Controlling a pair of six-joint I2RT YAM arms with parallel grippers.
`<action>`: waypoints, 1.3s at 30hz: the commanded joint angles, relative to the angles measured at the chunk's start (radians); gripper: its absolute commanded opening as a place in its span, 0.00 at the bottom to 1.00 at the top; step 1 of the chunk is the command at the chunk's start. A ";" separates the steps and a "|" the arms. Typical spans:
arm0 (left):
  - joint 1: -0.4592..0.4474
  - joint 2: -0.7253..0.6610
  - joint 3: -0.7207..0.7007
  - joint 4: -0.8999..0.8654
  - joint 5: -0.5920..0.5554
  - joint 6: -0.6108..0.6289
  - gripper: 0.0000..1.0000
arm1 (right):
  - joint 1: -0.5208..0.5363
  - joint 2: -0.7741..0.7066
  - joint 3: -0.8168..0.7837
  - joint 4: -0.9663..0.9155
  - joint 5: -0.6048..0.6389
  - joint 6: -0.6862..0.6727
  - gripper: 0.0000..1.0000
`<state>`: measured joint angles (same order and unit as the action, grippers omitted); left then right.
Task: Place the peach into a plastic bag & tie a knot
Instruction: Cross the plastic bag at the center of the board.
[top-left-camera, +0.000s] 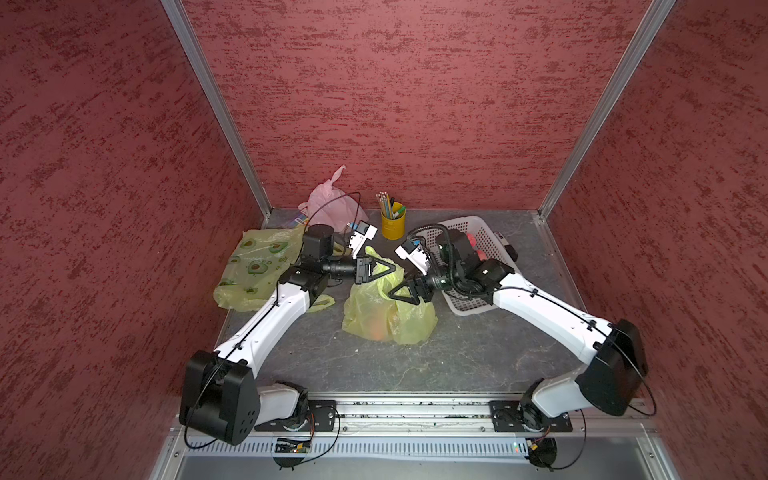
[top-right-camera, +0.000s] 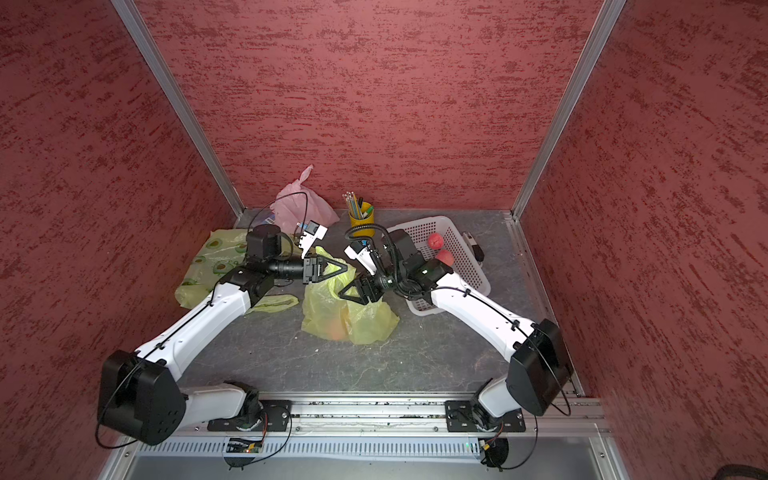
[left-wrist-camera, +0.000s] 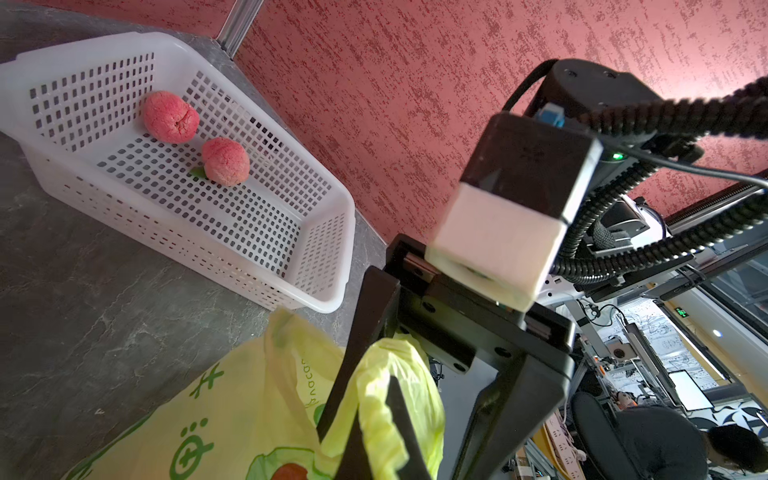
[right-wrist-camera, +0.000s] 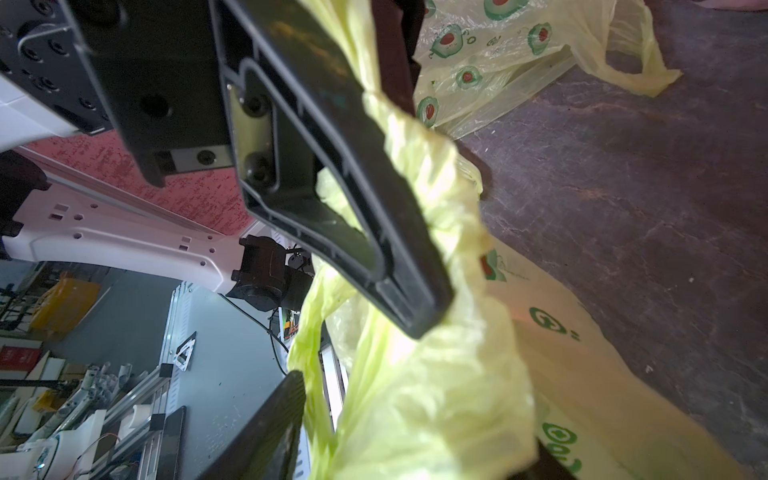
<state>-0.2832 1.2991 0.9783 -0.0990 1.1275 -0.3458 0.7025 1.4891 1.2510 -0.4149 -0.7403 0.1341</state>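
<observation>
Top view, left gripper (top-left-camera: 392, 268) pinching bag (top-left-camera: 409, 322), right gripper (top-left-camera: 391, 294) parted around it, peach (top-left-camera: 377, 329) perhaps inside

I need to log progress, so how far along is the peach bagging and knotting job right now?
Done: a peach shows orange through the yellow bag. In hand: the left claw is shut on bunched plastic at the bag's top, and the right claw stands open around another bunch beside it. Left: no knot is visible yet, so the tying remains.
</observation>
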 joint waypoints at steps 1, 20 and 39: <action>0.010 0.008 0.038 0.012 0.015 -0.007 0.00 | 0.014 0.018 -0.002 -0.032 0.020 -0.021 0.59; 0.067 -0.064 -0.025 -0.015 -0.002 -0.022 0.62 | 0.015 0.004 0.013 0.010 0.141 -0.012 0.00; 0.002 -0.239 -0.060 -0.178 -0.153 0.117 0.74 | -0.081 -0.113 0.086 0.026 -0.132 0.027 0.00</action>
<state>-0.2413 1.0618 0.9207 -0.2413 1.0260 -0.2832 0.6235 1.3918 1.2850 -0.4221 -0.7696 0.1486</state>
